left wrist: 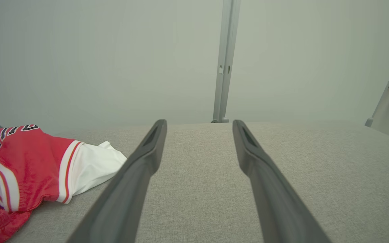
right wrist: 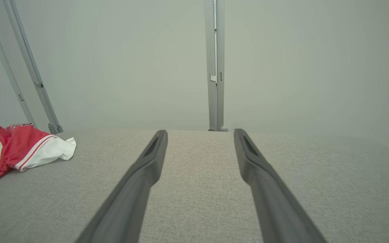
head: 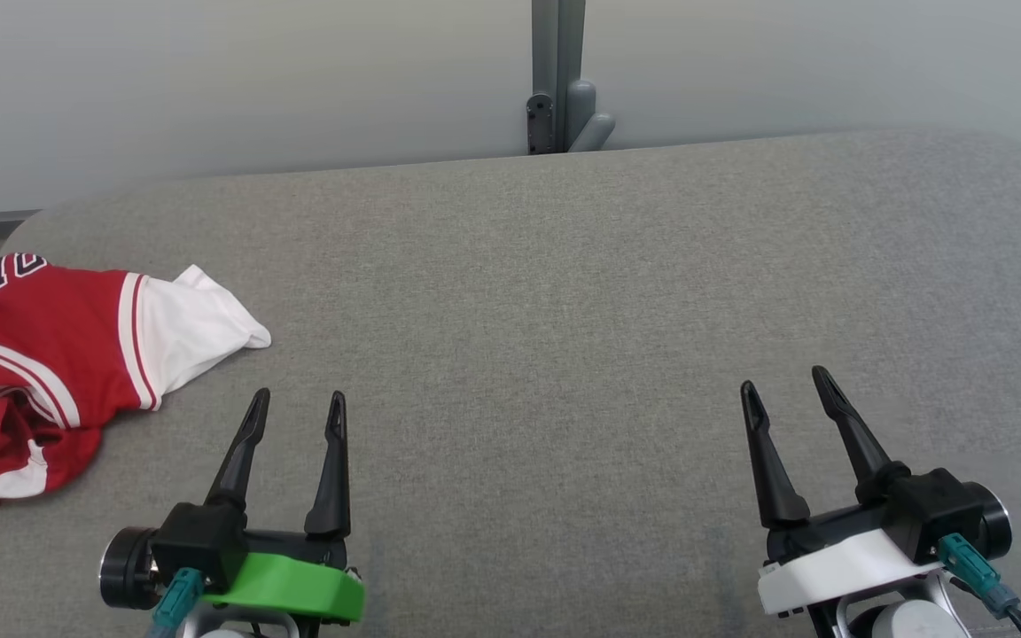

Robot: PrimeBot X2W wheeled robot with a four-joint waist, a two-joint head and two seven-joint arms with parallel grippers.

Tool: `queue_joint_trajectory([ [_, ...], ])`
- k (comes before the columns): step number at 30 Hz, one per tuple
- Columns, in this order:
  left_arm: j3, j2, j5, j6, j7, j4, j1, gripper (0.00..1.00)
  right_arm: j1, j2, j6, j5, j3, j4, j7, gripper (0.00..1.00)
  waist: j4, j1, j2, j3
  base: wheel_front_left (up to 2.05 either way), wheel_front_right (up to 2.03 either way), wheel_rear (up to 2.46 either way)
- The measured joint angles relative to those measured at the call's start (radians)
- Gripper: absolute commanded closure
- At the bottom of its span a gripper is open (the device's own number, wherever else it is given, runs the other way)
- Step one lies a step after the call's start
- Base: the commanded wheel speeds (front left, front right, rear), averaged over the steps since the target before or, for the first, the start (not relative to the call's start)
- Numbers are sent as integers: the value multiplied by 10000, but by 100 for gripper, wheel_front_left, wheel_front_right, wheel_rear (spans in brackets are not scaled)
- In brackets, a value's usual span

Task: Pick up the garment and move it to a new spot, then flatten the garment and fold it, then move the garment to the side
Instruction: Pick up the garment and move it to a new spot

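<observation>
The garment [head: 41, 354] lay crumpled at the left edge of the desk [head: 564, 310], ungrasped. The left claw [head: 300, 394] and right claw [head: 783, 378] hovered wide and empty over the desk's near side, presumably staged for pickup.

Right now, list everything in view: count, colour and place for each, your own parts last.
garment: one, red with white trim and a white sleeve, crumpled at the left edge of the surface
padded surface: one, grey fabric, spread across the head view
wall panel: one, pale grey, behind the surface
post: one, grey, upright at the back middle, with a bracket at its foot
left gripper: one, dark fingers on a green mount, lower left, open and empty, just right of the garment
right gripper: one, dark fingers on a white mount, lower right, open and empty
</observation>
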Motion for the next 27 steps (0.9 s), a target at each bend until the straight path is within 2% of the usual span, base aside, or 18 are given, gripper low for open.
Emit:
queue_joint_trajectory([
  [11,-36,0,-178,136,-2,69,-69,0,84,-6,0,-50,92,17,-2,0,846,0,0,98,0,0,0],
  [27,148,8,-754,589,-2,-113,-154,0,-61,2,0,-276,82,-15,-2,0,3249,-1,0,391,0,0,0],
])
